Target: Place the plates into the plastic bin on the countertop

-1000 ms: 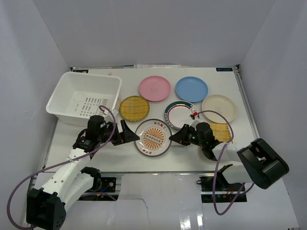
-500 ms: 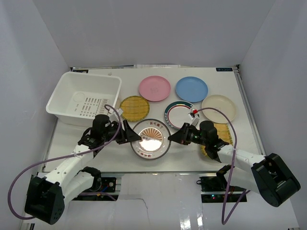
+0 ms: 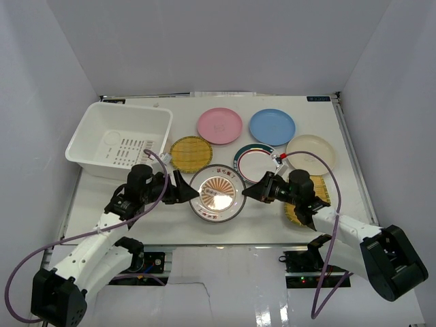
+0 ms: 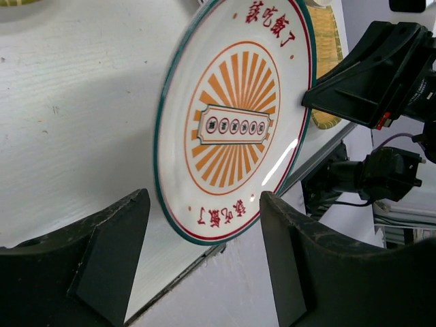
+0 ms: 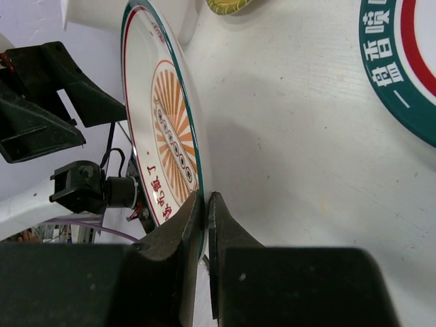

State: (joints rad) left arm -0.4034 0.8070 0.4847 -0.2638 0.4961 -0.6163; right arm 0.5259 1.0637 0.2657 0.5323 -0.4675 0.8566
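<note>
No plate lies in the plastic bin (image 3: 83, 139) at the upper left of the table (image 3: 266, 221), so I judge the job barely begun: all seven plates are outside it. My left hand (image 3: 182, 189) stands wide open just left of the orange-sunburst plate (image 3: 216, 193), gripping nothing. My right hand (image 5: 204, 199) is pinched narrow on that plate's rim. It holds the plate almost flat at frame centre, its face up.

Six plates lie flat: the yellow woven round plate (image 3: 191, 153), the pink plate (image 3: 220, 125), the green-and-red-rimmed plate (image 3: 253, 162), the blue plate (image 3: 272, 127), the cream plate (image 3: 310, 153) and the other yellow woven round plate (image 3: 319, 184), which is half hidden under my right arm.

Red Chinese characters run along the sunburst plate's rim, with a boxed row at its centre. White Chinese characters sit on the other plate's green band. The blue label (image 3: 319, 99) at the table's upper right is too small to read.
</note>
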